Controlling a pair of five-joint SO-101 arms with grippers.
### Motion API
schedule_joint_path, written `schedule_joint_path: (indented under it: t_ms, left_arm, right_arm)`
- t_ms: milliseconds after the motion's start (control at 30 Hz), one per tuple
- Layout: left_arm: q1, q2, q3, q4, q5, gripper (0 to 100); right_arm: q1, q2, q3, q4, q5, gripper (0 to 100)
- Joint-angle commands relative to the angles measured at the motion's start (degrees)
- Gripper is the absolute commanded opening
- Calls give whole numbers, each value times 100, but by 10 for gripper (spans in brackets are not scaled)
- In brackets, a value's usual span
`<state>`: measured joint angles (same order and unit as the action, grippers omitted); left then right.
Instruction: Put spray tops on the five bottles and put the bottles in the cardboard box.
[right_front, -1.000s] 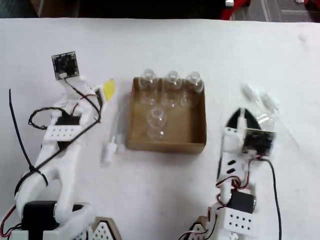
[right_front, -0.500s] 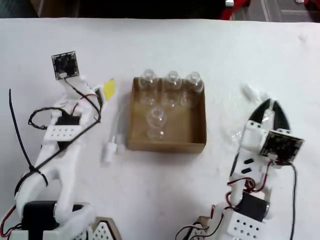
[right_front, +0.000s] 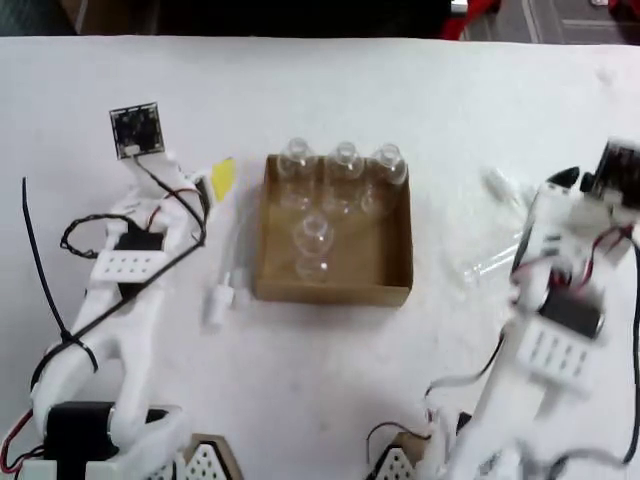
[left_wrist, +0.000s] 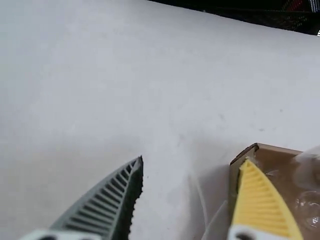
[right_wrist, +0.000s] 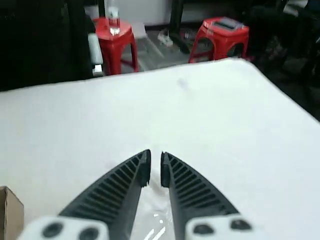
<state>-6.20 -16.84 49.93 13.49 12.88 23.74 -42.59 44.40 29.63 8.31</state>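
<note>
The cardboard box (right_front: 395, 290) sits mid-table with several clear bottles in it: three along its far wall (right_front: 345, 160) and one in the middle (right_front: 314, 235). A white spray top (right_front: 220, 295) lies on the table just left of the box. My left gripper (left_wrist: 194, 161) is open, its yellow finger (right_front: 221, 177) close to the box's far left corner (left_wrist: 250, 152). My right gripper (right_wrist: 155, 154) hangs raised over the table right of the box, shut, with nothing visible between its tips. Clear pieces (right_front: 482, 266) and another spray top (right_front: 497, 183) lie near it.
White tabletop (right_front: 330, 90) runs bare behind the box to the far edge. Beyond that edge stand red stools (right_wrist: 114, 37). Arm cables (right_front: 40, 280) trail along the left side.
My right arm has swung right and lifted away from the clear pieces; its fingers spread half a second ago and are now together. The left arm barely shifted.
</note>
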Motion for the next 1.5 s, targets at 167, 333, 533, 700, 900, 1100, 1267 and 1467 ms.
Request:
schedule_joint_path:
  t_ms: [167,333,533,700,900,1100,1267,1467]
  left_arm:
    - [268,-40,35,-149,-53,286]
    - [295,-40,35,-167,-273,286]
    - [303,-40,79,-360,-352,286]
    - [303,-40,79,-360,-360,286]
    - [303,-40,79,-387,-360,286]
    - [303,-40,79,-387,-360,286]
    - [303,-40,79,-378,-360,286]
    - [303,-40,79,-378,-360,286]
  right_arm:
    - [462,3204,-1978,356,-1143,28]
    - [453,4514,-3244,1437,-1336,33]
    - [488,5877,-4527,2079,-1679,111]
    - [497,6642,-5345,2589,-1899,118]
    - [453,7011,-6066,3442,-1899,119]
    - [435,7073,-6215,3697,-1908,119]
    - [391,7257,-6233,3653,-1908,119]
    - [426,7635,-6268,3424,-2224,117]
